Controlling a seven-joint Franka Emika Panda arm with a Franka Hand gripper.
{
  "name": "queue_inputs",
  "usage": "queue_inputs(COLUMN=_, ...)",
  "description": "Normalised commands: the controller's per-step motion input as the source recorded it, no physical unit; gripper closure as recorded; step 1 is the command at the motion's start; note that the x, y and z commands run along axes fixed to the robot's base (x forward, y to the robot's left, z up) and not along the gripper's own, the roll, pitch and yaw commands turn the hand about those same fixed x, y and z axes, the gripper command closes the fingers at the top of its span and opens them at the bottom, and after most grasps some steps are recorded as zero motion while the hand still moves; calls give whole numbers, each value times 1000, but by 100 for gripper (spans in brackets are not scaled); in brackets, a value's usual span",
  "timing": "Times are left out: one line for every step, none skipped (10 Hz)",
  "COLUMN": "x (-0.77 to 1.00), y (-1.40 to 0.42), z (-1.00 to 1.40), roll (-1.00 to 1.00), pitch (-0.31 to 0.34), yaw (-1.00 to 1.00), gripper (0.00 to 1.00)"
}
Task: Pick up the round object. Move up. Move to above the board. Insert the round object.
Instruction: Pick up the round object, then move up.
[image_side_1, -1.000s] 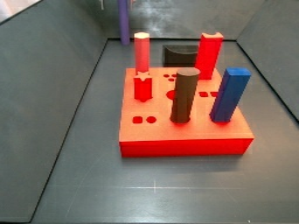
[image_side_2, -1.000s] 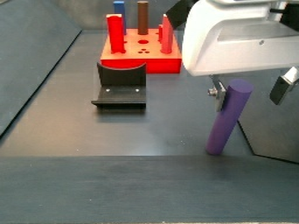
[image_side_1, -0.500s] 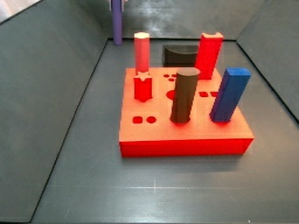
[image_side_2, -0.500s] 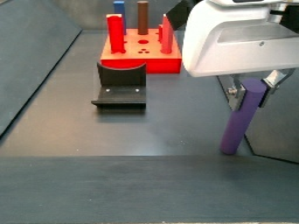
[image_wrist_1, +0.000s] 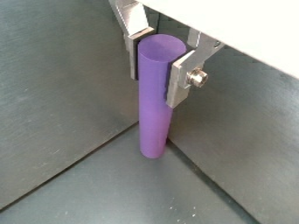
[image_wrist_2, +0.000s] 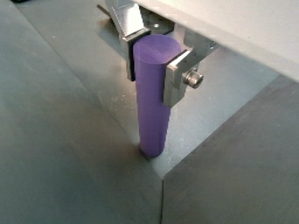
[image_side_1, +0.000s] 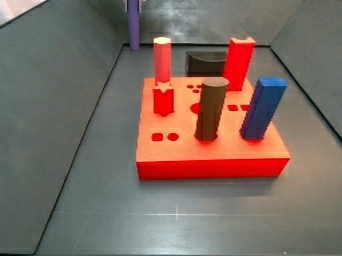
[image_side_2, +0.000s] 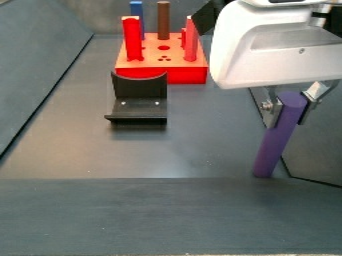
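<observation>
Jaws have closed since half a second ago. Gripper (image_wrist_1: 162, 54) clamps purple rod (image_wrist_1: 156, 101), foot on surface (image_wrist_1: 70, 188). Pick-up step; next, lift straight up.

Dark grey matte floor (image_side_1: 94, 200); grey walls (image_side_1: 54, 60) enclosing it; claw (image_side_2: 283, 100) near corner.

The gripper (image_wrist_1: 162, 54) is sitting hemmed against the corner wall (image_side_2: 314, 150); open worktop (image_side_2: 160, 150) is lying between it and the fixture (image_side_2: 138, 98).
</observation>
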Motion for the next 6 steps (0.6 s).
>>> queue_inputs(x=0, y=0, z=0, roll=0, pitch=0, yaw=0, gripper=100)
queue_inputs(x=0, y=0, z=0, roll=0, pitch=0, yaw=0, gripper=100)
queue_inputs(x=0, y=0, z=0, roll=0, pitch=0, yaw=0, gripper=100)
queue_inputs(x=0, y=0, z=0, roll=0, pitch=0, yaw=0, gripper=100)
queue_inputs(x=0, y=0, z=833, roll=0, pitch=0, yaw=0, gripper=100)
queue_inputs(x=34, y=-64, z=795, roll=9, pitch=8, yaw=-27, gripper=100)
